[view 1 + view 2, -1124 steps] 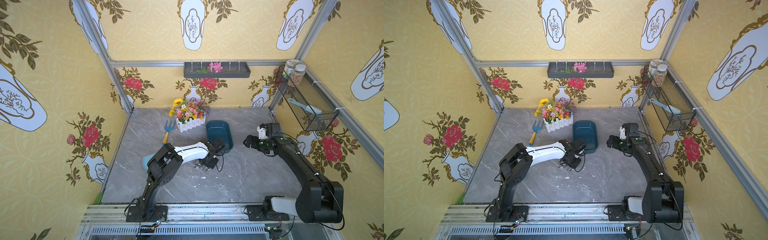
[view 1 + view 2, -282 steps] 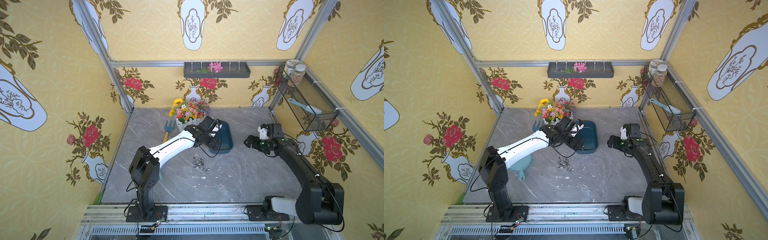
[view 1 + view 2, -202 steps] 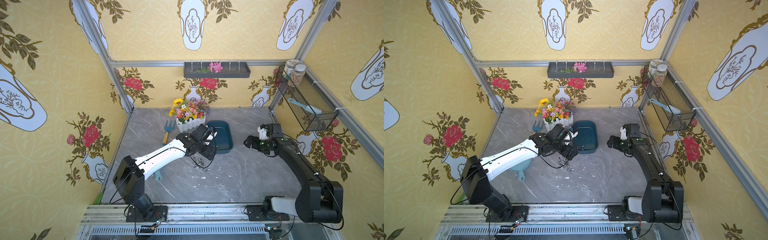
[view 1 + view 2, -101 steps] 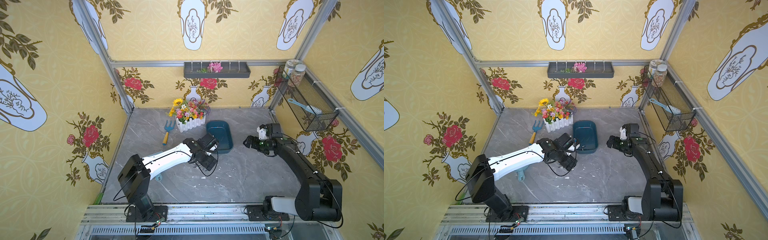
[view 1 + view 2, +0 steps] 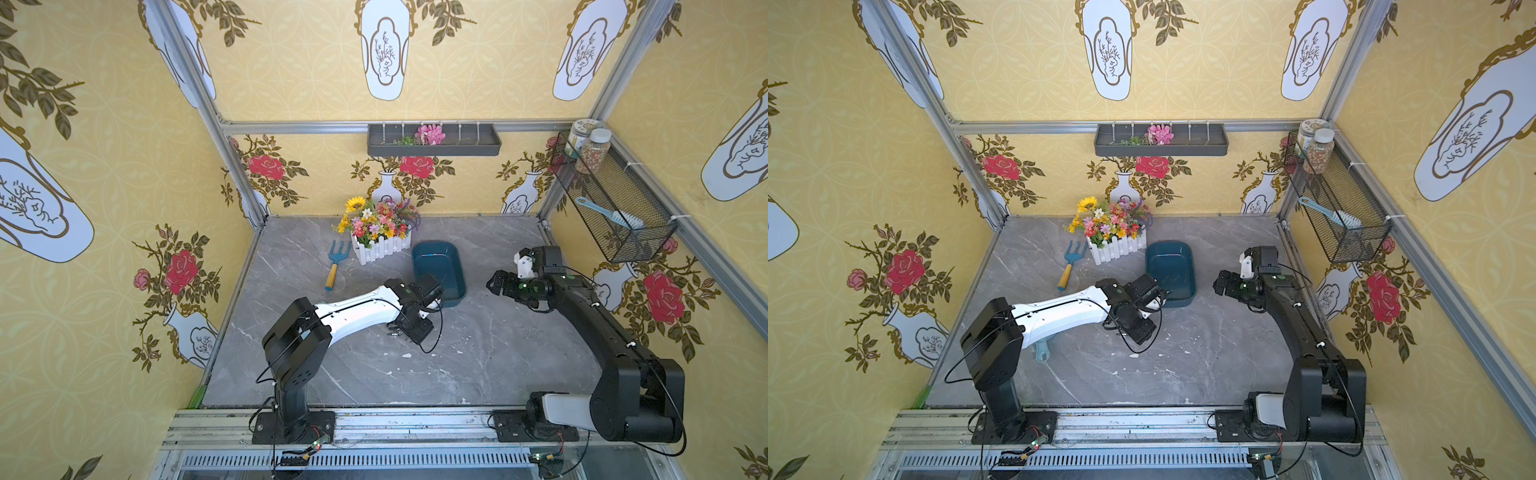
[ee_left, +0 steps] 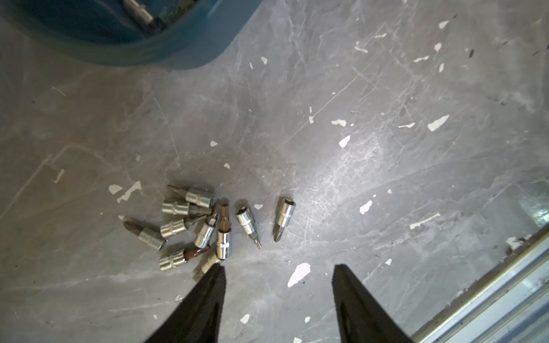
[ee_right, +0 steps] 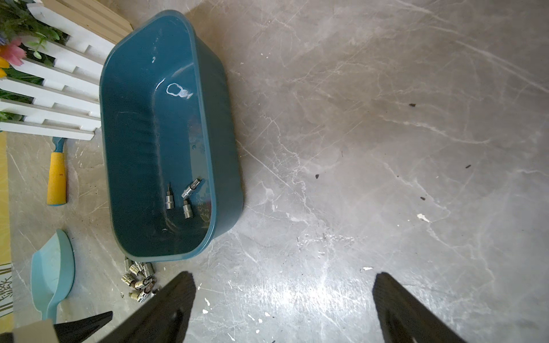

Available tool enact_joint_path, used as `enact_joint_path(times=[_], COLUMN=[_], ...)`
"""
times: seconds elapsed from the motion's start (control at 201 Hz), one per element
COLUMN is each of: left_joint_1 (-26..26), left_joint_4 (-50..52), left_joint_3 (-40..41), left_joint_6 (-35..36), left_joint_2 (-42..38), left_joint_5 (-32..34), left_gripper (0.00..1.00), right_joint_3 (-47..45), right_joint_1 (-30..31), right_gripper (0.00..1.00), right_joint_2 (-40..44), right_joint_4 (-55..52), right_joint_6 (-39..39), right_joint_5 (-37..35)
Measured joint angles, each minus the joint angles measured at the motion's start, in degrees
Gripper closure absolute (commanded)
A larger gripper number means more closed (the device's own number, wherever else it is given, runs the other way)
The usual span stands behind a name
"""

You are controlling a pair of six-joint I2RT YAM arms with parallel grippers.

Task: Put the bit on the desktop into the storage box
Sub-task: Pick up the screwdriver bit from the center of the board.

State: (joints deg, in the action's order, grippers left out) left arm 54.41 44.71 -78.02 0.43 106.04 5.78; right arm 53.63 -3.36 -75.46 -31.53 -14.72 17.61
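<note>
Several silver socket bits (image 6: 208, 225) lie in a loose pile on the grey desktop (image 5: 478, 353), just off the near end of the dark teal storage box (image 5: 436, 266) (image 5: 1170, 266). My left gripper (image 6: 279, 268) (image 5: 409, 332) hangs low beside the pile, open, with only bare slab between its fingers; one fingertip (image 6: 215, 276) is at the pile's edge. Three bits (image 7: 178, 199) lie inside the box (image 7: 219, 118). My right gripper (image 7: 280, 276) (image 5: 494, 284) hovers wide open, to the right of the box, holding nothing.
A white picket flower box (image 5: 380, 237) stands to the left of the storage box, with a blue hand fork (image 5: 334, 266) to its left. A pale blue scoop (image 7: 53, 267) lies under the left arm. A wire basket (image 5: 611, 208) hangs on the right wall. White flecks dot the slab.
The left arm has swung back from over the storage box and come down beside the pile of bits, and its jaws have narrowed. The right arm has stayed put.
</note>
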Motion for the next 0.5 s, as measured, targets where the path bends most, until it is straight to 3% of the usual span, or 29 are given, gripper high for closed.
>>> enact_joint_path(times=[0.13,0.503], left_joint_1=[0.0,0.2], left_joint_4=[0.4,0.4], left_joint_3=[-0.8,-1.6], left_joint_6=[0.0,0.0], left_joint_2=[2.2,5.3], left_joint_5=[-0.2,-0.7], left_gripper=[0.60,0.66], right_joint_3=[0.1,0.1], right_joint_1=[0.0,0.0], right_gripper=[0.03,0.03], right_joint_2=[0.0,-0.3], right_joint_4=[0.0,0.0], right_joint_6=[0.0,0.2], right_joint_5=[0.0,0.0])
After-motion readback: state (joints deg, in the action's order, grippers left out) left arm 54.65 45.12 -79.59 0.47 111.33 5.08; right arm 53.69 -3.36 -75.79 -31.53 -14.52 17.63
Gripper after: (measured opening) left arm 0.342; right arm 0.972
